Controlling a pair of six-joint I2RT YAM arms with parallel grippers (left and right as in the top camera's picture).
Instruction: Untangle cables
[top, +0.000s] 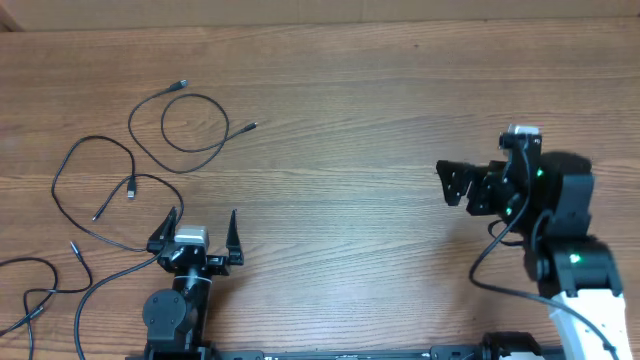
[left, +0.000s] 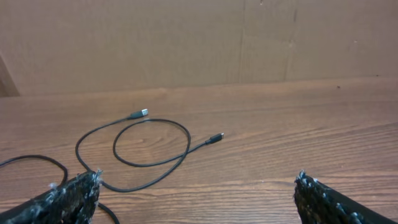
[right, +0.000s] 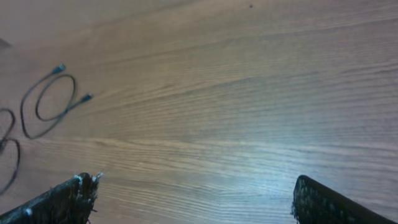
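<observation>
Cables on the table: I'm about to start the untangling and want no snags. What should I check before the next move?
1. Left gripper open, empty: ok.
2. Right gripper open, empty: ok.
3. Looped cable separate from the neighbouring cable: cannot tell, they nearly meet.
4. Strands clear of the left gripper: not ok, one runs beside a finger.
5. Whole lower-left cable in overhead view: not ok, it leaves the edge.
</observation>
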